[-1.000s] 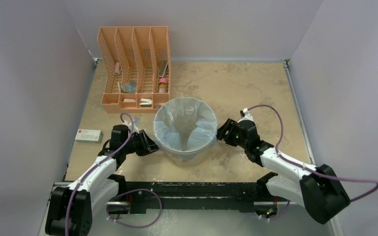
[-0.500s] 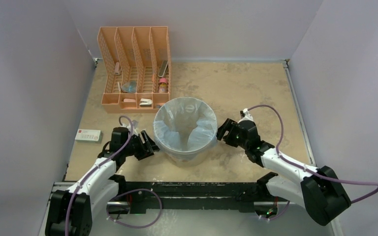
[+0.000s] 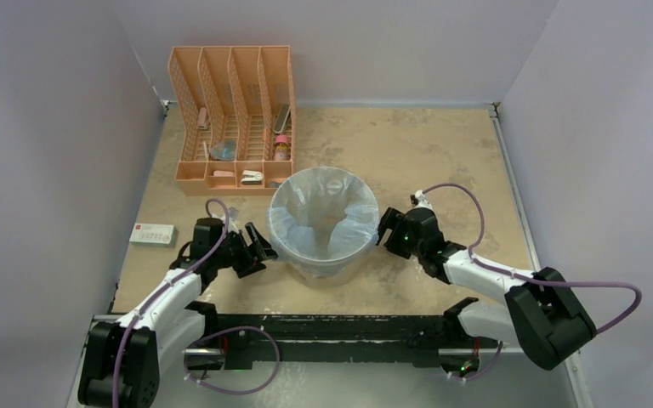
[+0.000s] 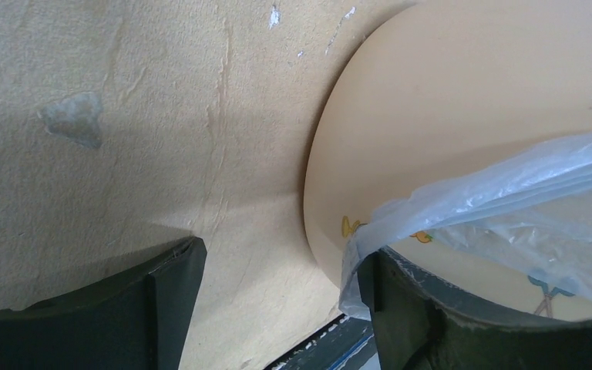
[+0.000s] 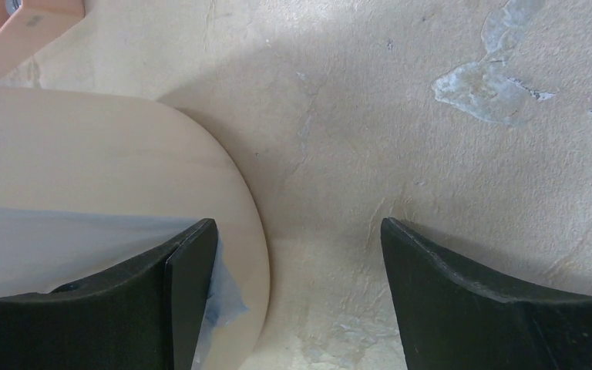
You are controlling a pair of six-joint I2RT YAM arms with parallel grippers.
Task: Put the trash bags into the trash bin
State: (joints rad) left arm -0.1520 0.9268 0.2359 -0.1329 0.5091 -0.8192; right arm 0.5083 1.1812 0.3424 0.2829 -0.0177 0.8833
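The cream trash bin (image 3: 323, 263) stands mid-table, lined with the light-blue trash bag (image 3: 323, 219), whose edge is folded over the rim. My left gripper (image 3: 261, 249) is open beside the bin's left wall; in the left wrist view (image 4: 277, 301) the bag's edge (image 4: 501, 193) hangs against the right finger (image 4: 401, 308) and the bin (image 4: 447, 92) fills the right side. My right gripper (image 3: 385, 231) is open at the bin's right wall; in the right wrist view (image 5: 297, 285) bag film (image 5: 46, 247) and bin wall (image 5: 108, 154) lie at the left finger (image 5: 189, 285).
An orange mesh file organizer (image 3: 234, 119) with small items stands at the back left, close behind the bin. A white and red box (image 3: 152, 234) lies at the table's left edge. White walls enclose the table on three sides.
The bin has shifted slightly right and back. The left gripper has opened at the bin's wall and the right gripper has moved a little toward the back.
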